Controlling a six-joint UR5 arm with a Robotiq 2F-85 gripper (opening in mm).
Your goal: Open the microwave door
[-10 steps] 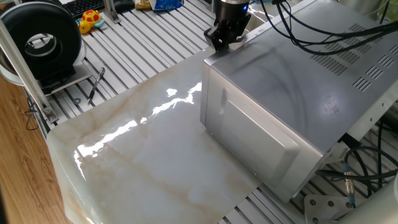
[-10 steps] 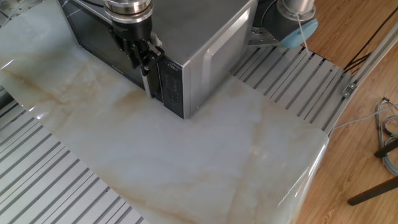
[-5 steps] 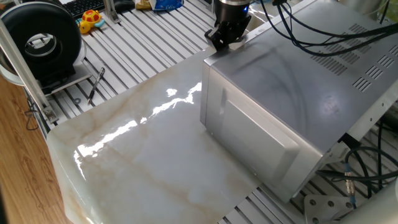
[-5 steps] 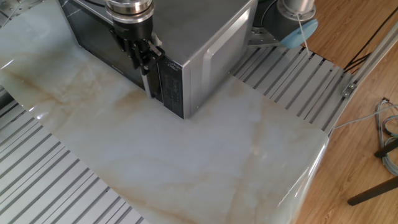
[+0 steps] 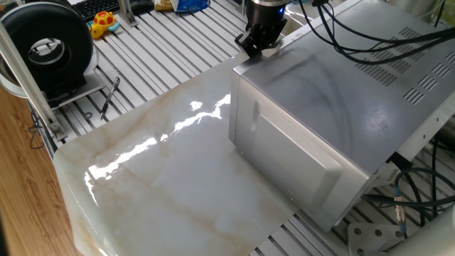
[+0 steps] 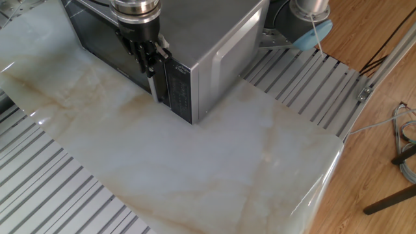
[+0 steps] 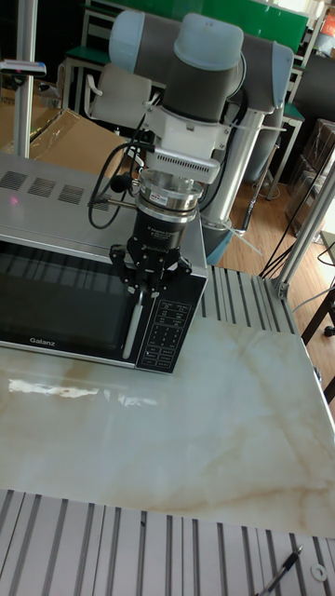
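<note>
Microwave door point(image 7: 65, 303) shows no change from half a second ago: it sits flush with the microwave point(image 7: 88, 223), and the gripper point(image 7: 151, 279) holds the same spot. Dark window, black frame, "Galanz" along the bottom edge, a pale vertical handle point(image 7: 136, 326) just beside the keypad point(image 7: 166, 335). The microwave rests on the marble slab point(image 7: 186, 438). The arm point(image 7: 200, 88) reaches straight down over the microwave's front top edge, fingers either side of the handle's top; whether they actually pinch it, I cannot tell.

Gripper point(image 5: 257, 44) still in the same place in the frame, at the microwave door point(image 7: 65, 300); no shift.
</note>
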